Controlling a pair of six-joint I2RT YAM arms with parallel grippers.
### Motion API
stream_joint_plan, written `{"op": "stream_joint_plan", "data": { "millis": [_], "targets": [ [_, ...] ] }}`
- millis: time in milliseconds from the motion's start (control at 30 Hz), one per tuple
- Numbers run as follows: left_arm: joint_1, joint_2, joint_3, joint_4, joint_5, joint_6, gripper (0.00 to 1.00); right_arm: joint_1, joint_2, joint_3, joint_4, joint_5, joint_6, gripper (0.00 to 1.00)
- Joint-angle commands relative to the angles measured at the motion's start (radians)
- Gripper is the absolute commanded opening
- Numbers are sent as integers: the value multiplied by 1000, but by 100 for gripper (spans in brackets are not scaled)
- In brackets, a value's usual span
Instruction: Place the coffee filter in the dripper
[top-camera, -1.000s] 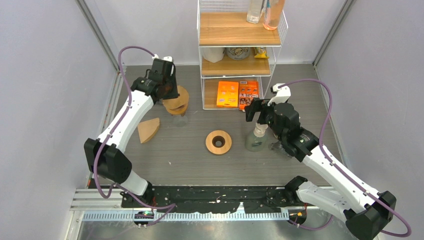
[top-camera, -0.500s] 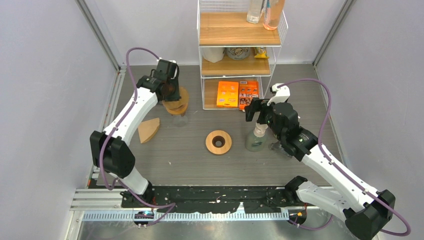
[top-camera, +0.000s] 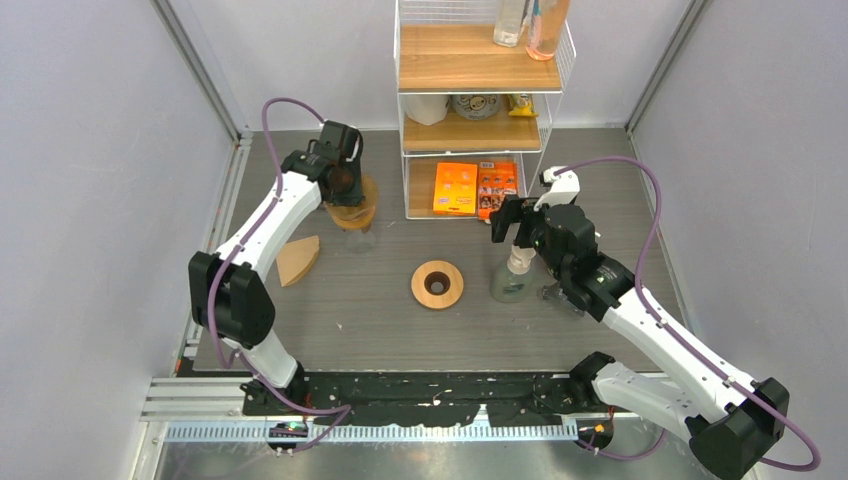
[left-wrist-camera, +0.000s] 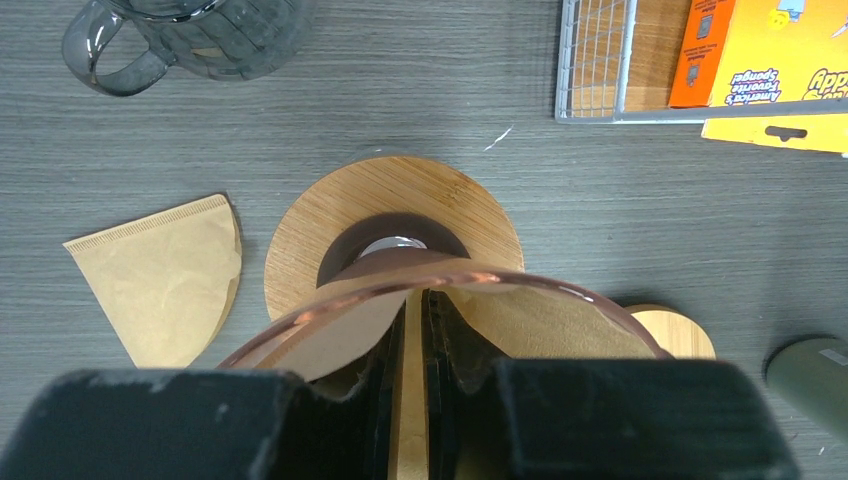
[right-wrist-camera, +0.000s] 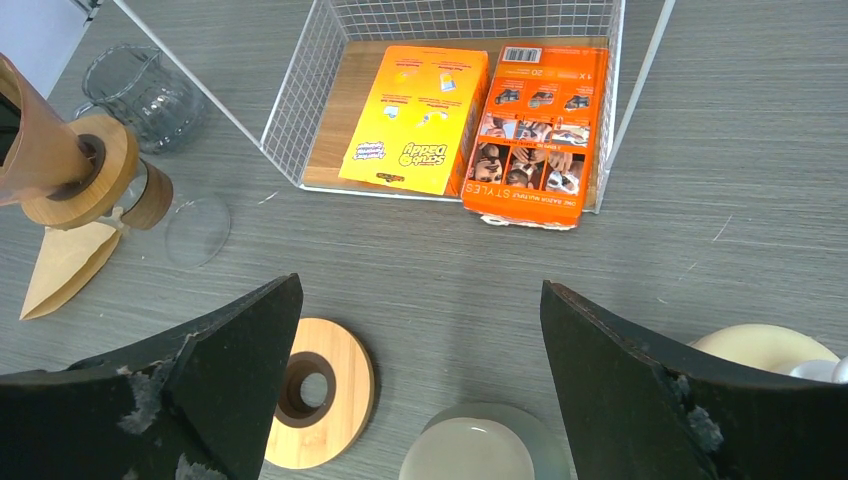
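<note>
Left claw (left-wrist-camera: 412, 350) is closed thin on the paper filter (left-wrist-camera: 545, 325), pinching its upper wall, I think so that the cone can be guided down and seated. The filter seems to sit already inside the rim of the dripper (left-wrist-camera: 480, 277), above the wooden collar (left-wrist-camera: 310, 225). Right claw (right-wrist-camera: 420, 285) stands wide open with nothing in it, well apart, probably to keep out of the way. One spare filter (left-wrist-camera: 165, 275) lies flat on the table (left-wrist-camera: 600, 170).

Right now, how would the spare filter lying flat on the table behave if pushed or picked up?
The spare filter looks like thin folded paper: probably floppy and very light. Lying flat on the table, it would likely slide when pushed, with little edge to catch.
</note>
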Motion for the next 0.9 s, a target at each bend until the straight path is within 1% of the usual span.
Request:
{"op": "stream_joint_plan", "data": {
  "millis": [0,533,867],
  "targets": [
    [5,8,43,-7,5,13,18,-5,-1,-2,28,22,-9,95],
    [5,38,31,-12,20,17,20,-5,14,2,28,-6,-4,95],
    [4,19,29,-5,37,12,27,-6,13,1,28,-11,-1,96]
  ]
}}
